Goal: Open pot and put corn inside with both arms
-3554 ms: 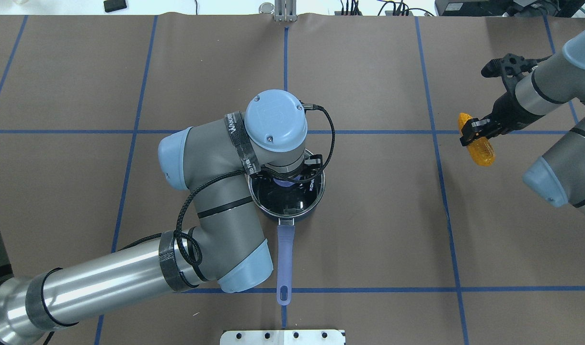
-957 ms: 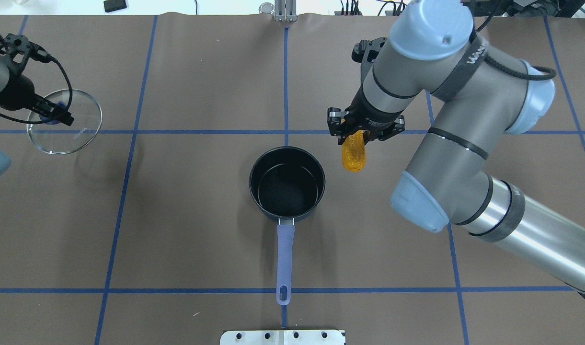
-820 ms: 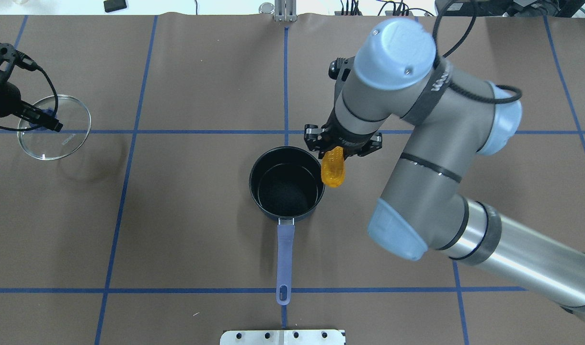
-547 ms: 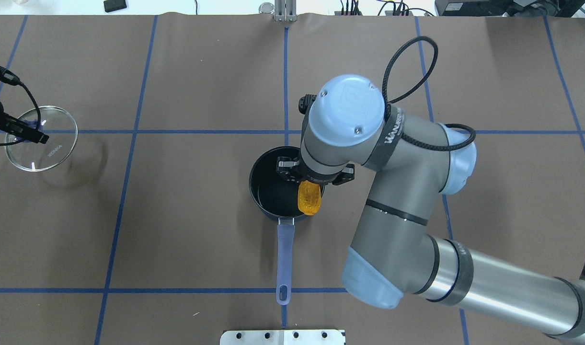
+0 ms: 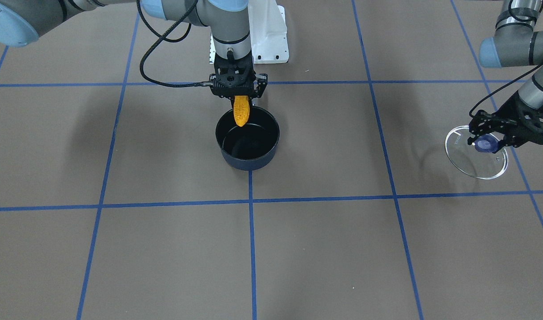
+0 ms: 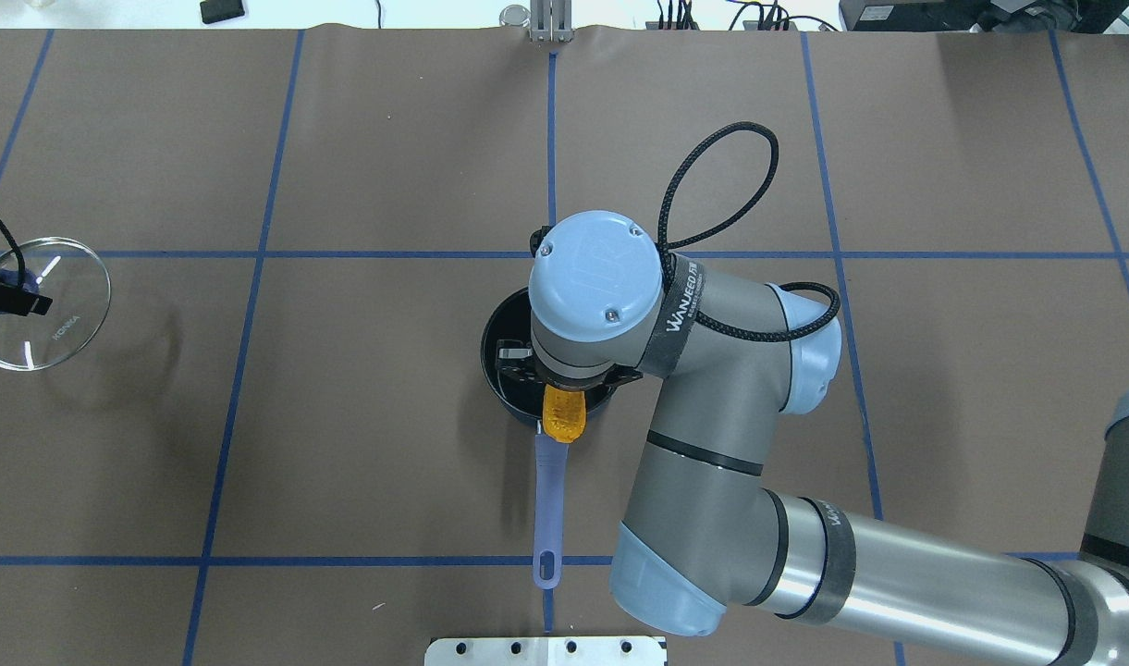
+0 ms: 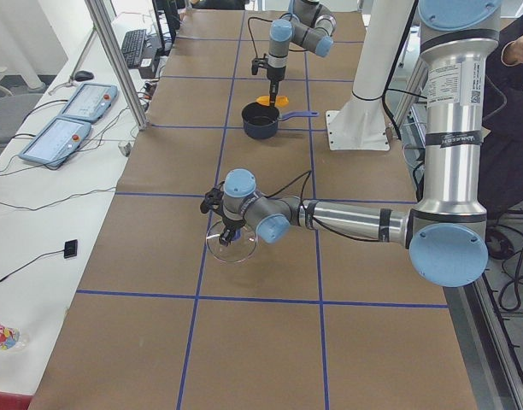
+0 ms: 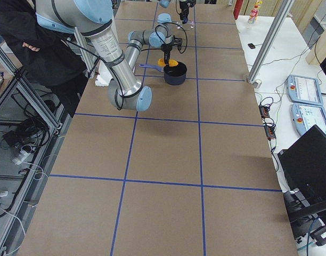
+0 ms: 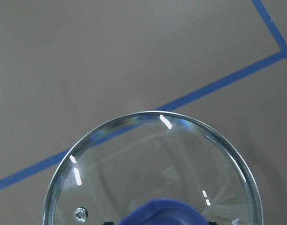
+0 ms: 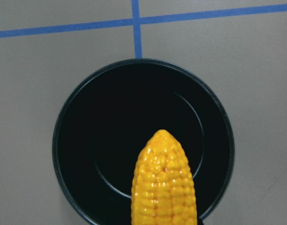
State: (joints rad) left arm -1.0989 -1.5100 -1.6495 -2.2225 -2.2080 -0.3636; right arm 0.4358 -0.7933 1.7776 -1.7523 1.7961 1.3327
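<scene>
Right hand [image 5: 239,97] tight around corn [image 5: 241,112]

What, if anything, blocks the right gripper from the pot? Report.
Likely nothing; yes. The lid is off, held aside by the left gripper, the pot stands open, and the right gripper holds the corn over it.

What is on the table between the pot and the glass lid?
Nothing. In the front-facing view, the table between the pot and the glass lid is just bare brown cover, crossed only by one blue tape line.
</scene>
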